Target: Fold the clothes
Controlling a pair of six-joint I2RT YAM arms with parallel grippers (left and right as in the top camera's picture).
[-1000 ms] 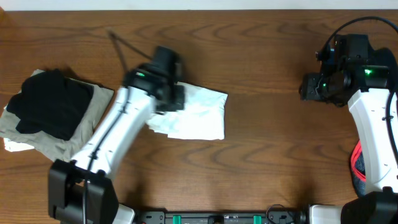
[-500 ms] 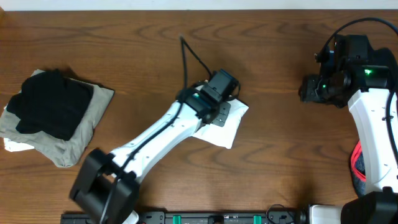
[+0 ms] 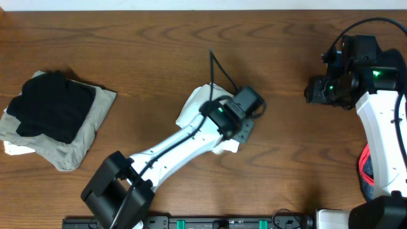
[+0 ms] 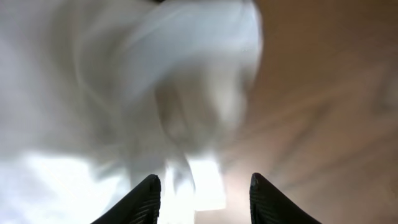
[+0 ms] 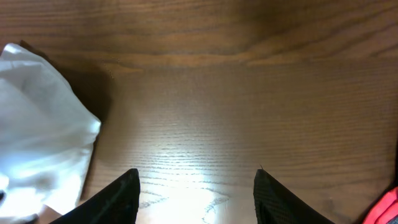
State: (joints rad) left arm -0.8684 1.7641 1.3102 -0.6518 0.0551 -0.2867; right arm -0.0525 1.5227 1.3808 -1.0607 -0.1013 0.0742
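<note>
The white T-shirt (image 3: 196, 107) lies bunched in the middle of the table, mostly under my left arm. In the left wrist view the white T-shirt (image 4: 124, 93) is a blur just beyond the fingertips. My left gripper (image 3: 247, 124) hangs over its right edge, and the left gripper (image 4: 202, 186) shows its jaws apart, holding nothing. My right gripper (image 3: 313, 89) stands off to the right. Seen from its wrist, the right gripper (image 5: 196, 180) is open over bare wood, with the T-shirt's edge (image 5: 37, 124) at far left.
A pile sits at the table's left: a black garment (image 3: 51, 105) on a beige one (image 3: 92, 124). A black, red-trimmed cloth (image 3: 364, 170) lies by the right arm's base at the right edge, and its red trim (image 5: 388, 208) shows in the right wrist view.
My left arm has swept rightward, dragging the white T-shirt from left of centre to the middle. Its jaws were shut and now stand apart. The right arm has not moved.
</note>
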